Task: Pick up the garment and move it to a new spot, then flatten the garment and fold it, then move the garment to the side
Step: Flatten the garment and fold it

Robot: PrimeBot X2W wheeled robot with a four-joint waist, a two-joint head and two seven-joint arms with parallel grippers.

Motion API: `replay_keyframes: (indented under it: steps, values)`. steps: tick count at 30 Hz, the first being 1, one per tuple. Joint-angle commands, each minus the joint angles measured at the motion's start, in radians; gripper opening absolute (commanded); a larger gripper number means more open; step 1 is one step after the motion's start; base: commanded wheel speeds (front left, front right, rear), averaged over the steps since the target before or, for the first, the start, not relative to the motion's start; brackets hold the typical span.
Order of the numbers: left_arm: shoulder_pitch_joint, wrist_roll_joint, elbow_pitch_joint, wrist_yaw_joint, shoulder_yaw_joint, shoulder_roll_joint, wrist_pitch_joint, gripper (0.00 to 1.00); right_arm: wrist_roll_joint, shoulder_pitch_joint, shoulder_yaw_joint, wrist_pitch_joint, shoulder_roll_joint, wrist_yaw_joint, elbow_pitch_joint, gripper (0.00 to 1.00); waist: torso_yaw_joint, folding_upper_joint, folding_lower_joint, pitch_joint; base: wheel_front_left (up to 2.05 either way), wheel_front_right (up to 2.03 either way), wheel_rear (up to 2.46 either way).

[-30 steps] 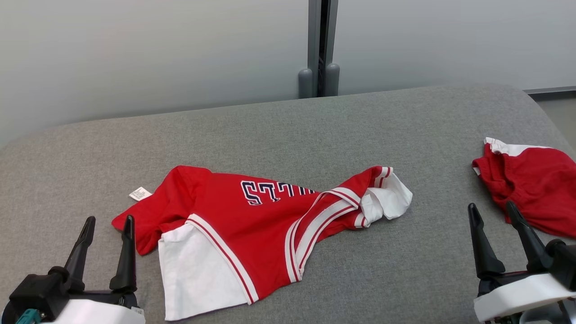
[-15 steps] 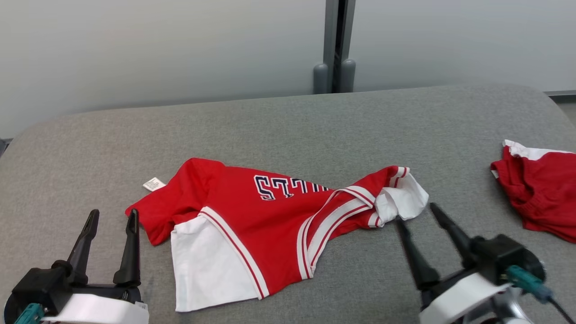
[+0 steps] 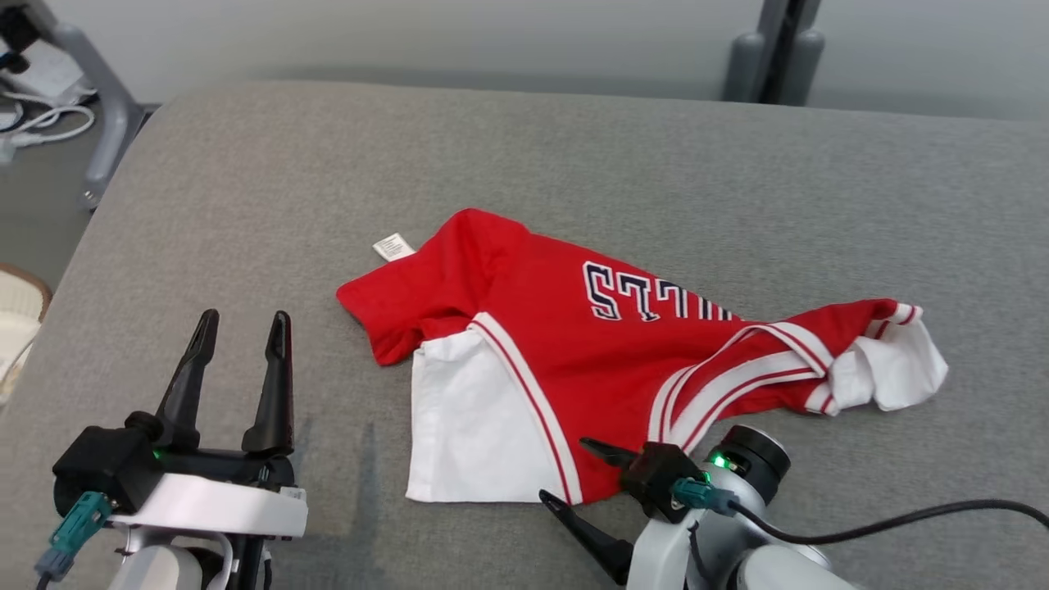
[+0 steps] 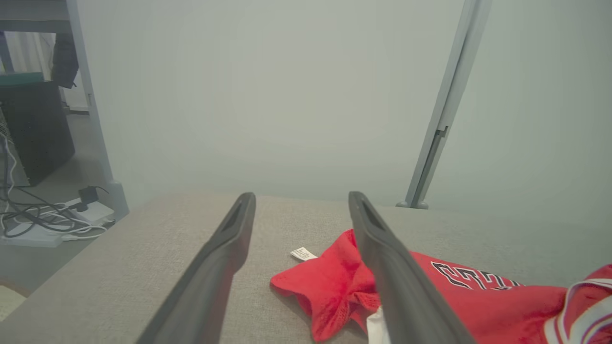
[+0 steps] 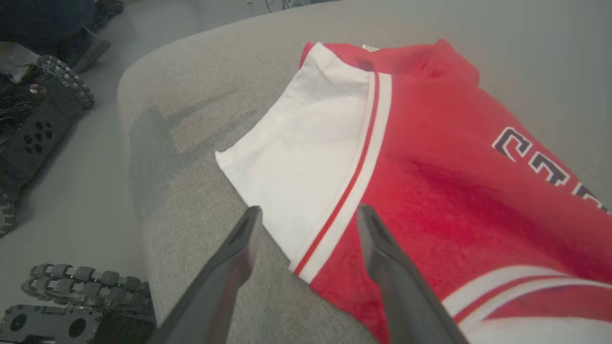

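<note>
Grey cloth is covering the padded surface (image 3: 328, 164) in front of the robot, and a pale wall (image 4: 287, 95) is standing behind it. Low at the near edge, the right gripper (image 3: 563, 469) is pointing across toward the robot's left with its two fingers spread wide and nothing between them. The fingers are straddling the near hem of the garment (image 3: 574, 344), one over the grey cloth by the white sleeve (image 5: 306, 157) and the other over the red body; I cannot tell whether they are touching the fabric. A black cable (image 3: 901, 520) is trailing from behind this gripper's wrist.

Beyond the fingertips the garment is lying rumpled and spread out, dark lettering (image 3: 647, 297) showing on the red, its far end bunching into striped trim and white folds.

The left gripper (image 3: 246, 315) is hovering over bare surface, fingers parted and holding nothing, pointing away from the robot. The garment's red corner is lying ahead and to its right, with a small white label (image 3: 394, 247) just beside it. A grey post (image 3: 778, 49) is rising further off.
</note>
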Motion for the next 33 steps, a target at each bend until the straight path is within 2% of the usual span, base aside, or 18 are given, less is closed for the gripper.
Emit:
replay_keyframes:
  steps: [1,6,12,13,14,15,16,20,25,33]
  values:
    - [-0.028,-0.005,0.009,-0.008,0.001,-0.005,-0.008,1.00,0.006,-0.039,0.023,-0.004,-0.009,0.000,0.028,1.00,0.062,0.0000,0.0000,0.055,0.00,0.00,0.00]
    - [-0.073,0.001,0.045,-0.027,0.002,-0.027,-0.023,1.00,0.021,-0.158,0.151,-0.006,-0.008,0.000,0.179,1.00,0.108,0.0000,0.0000,0.083,0.00,0.00,0.00]
    - [-0.108,0.011,0.077,-0.052,0.013,-0.048,-0.030,1.00,0.063,-0.251,0.252,-0.034,0.035,0.000,0.367,0.99,0.129,0.0000,0.0000,0.101,0.00,0.00,0.00]
    - [-0.112,0.019,0.080,-0.052,0.016,-0.048,-0.030,1.00,0.078,-0.258,0.256,-0.041,0.042,0.000,0.392,0.49,0.129,0.0000,0.0000,0.103,0.00,0.00,0.00]
    - [-0.114,0.025,0.084,-0.053,0.019,-0.049,-0.030,1.00,0.088,-0.266,0.259,-0.048,0.048,0.000,0.413,0.29,0.127,0.0000,0.0000,0.104,0.00,0.00,0.00]
    - [-0.114,0.027,0.085,-0.055,0.025,-0.054,-0.030,1.00,0.102,-0.273,0.262,-0.058,0.055,0.000,0.428,0.04,0.122,0.0000,0.0000,0.104,0.00,0.00,0.00]
    - [-0.113,0.030,0.085,-0.059,0.032,-0.057,-0.030,1.00,0.117,-0.277,0.263,-0.070,0.064,0.000,0.438,0.00,0.114,0.0000,0.0000,0.104,0.00,0.00,0.00]
    - [-0.102,0.044,0.088,-0.069,0.059,-0.064,-0.030,1.00,0.170,-0.298,0.254,-0.126,0.067,0.000,0.428,0.00,0.076,0.0000,0.0000,0.103,0.00,0.00,0.00]
    - [-0.102,0.065,0.087,-0.079,0.088,-0.065,-0.030,1.00,0.243,-0.285,0.181,-0.177,0.031,0.000,0.345,0.00,0.009,0.0000,0.0000,0.095,0.00,0.00,0.00]
    - [-0.085,0.087,0.074,-0.087,0.119,-0.059,-0.030,1.00,0.291,-0.193,-0.054,-0.178,-0.091,0.000,0.189,0.00,-0.106,0.0000,0.0000,0.081,0.00,0.00,0.00]
